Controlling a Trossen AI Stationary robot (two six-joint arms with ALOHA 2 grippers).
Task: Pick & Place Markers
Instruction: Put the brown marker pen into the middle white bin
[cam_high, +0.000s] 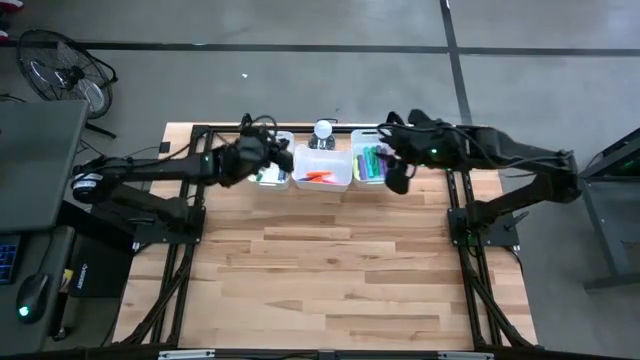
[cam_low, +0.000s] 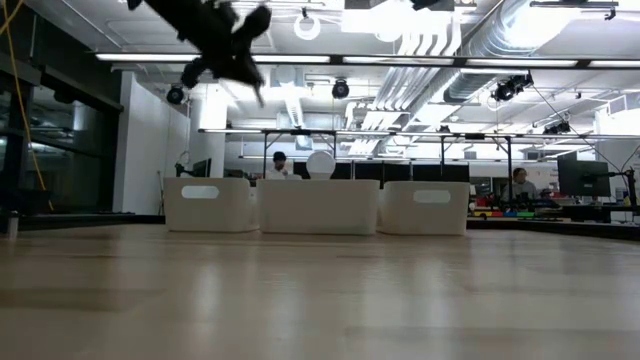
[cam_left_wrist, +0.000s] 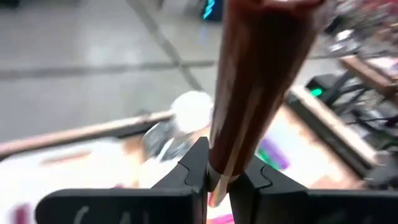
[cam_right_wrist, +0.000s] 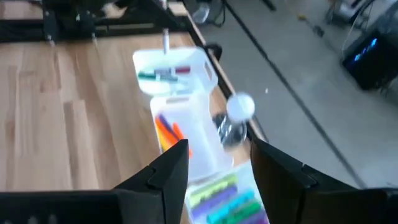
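- Three white bins stand in a row along the table's far edge, near its middle, touching or nearly so.
- Off the table's left edge, on the floor, a round fan and a grey desk sit clear of the work area.
- The left gripper hangs over the left bin, its arm covering most of that bin from above; its jaws are pinched narrow on a reddish-brown marker, which sticks up out of them.
- That held marker fills the left wrist view and hides much of what lies beyond it; its far tip is cut off by the picture's edge.
- In the left bin a few markers, green and red among them, lie near one end.
- The middle bin holds orange and red markers on its floor.
- Just behind the middle bin, at the table's far edge, stands a small bottle with a round white top.
- The right bin holds a bunch of green, blue and purple markers, partly covered by the arm.
- The right gripper hovers over the right bin with jaws part open and nothing between them.
- In the low view the bin walls hide every marker inside; people sit at desks far behind.
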